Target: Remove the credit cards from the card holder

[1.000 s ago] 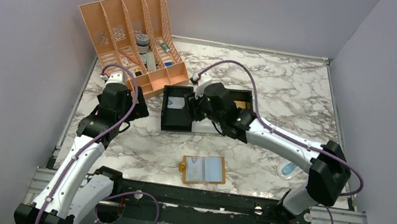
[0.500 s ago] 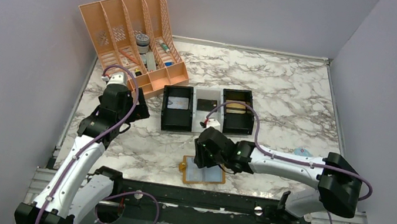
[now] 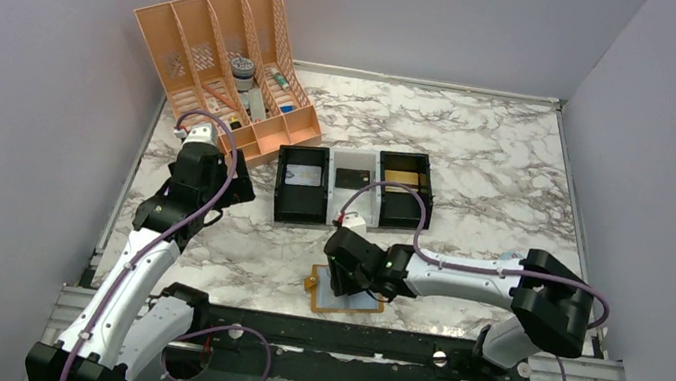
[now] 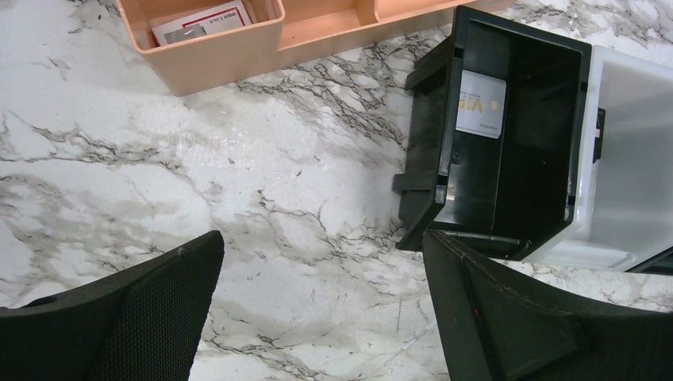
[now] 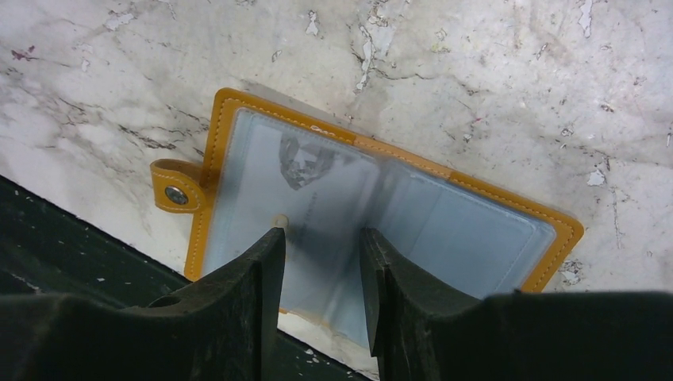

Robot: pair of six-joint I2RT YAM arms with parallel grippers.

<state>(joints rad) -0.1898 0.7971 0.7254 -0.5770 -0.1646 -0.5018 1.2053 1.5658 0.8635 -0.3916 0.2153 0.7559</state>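
The card holder (image 5: 468, 230) is lying open and flat on the marble table (image 3: 483, 141), at its near edge between the two arm bases, inner panels facing up. In the overhead view its long axis is running roughly left to right along that edge, slightly skewed; the snap tab (image 5: 174, 193) is pointing toward the robot's left side. The right gripper (image 5: 321, 238) is hanging directly over the holder's left panel, close to the fold, jaws standing partway apart. Nothing is visibly clamped between them, and contact with the clear sleeve cannot be confirmed. Under that sleeve a credit card (image 5: 305, 163) is showing, a printed figure on its face, so at least one card is judged to be awaiting removal; the contents of the right panel cannot be made out. A printed card (image 4: 480, 103) is lying in the black bin (image 4: 428, 119) farther back on the table, which suggests that part of the extraction is already done, though this is a judgement only. The left gripper (image 4: 317, 262) is hovering over bare marble just beside that bin, jaws spread wide and holding nothing. Assessment: the task is partway along, and the step in hand appears to be lining up on the next sleeved card. The slippery sleeve and the thin card edge are presenting the main risk to a clean pinch.
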